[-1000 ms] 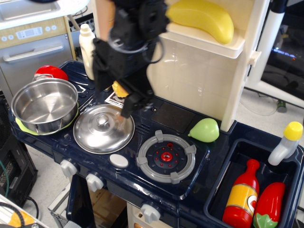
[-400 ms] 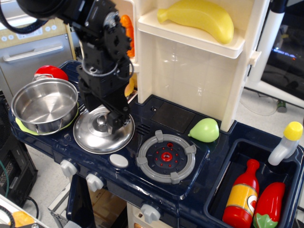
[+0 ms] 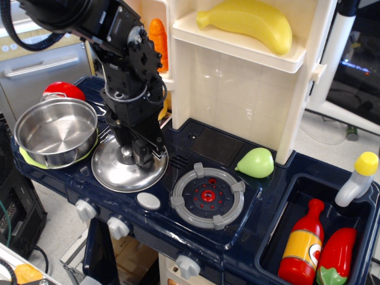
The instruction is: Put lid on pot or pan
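The shiny steel lid (image 3: 122,171) lies flat on the left burner of the toy stove. The open steel pot (image 3: 55,130) stands to its left on a green mat, empty. My black gripper (image 3: 132,155) hangs straight down over the lid's centre, its fingers on either side of the small knob. The knob is mostly hidden by the fingers, and I cannot tell whether they are closed on it.
A grey ringed burner (image 3: 208,195) sits right of the lid, with a green pear (image 3: 256,162) behind it. A red object (image 3: 63,91) lies behind the pot. The cream cabinet (image 3: 249,77) with a banana (image 3: 249,22) rises at the back. Bottles fill the sink bin (image 3: 323,246) at right.
My gripper has swung left and come down from above the lid's right edge to its centre knob. The lid and pot have not moved.
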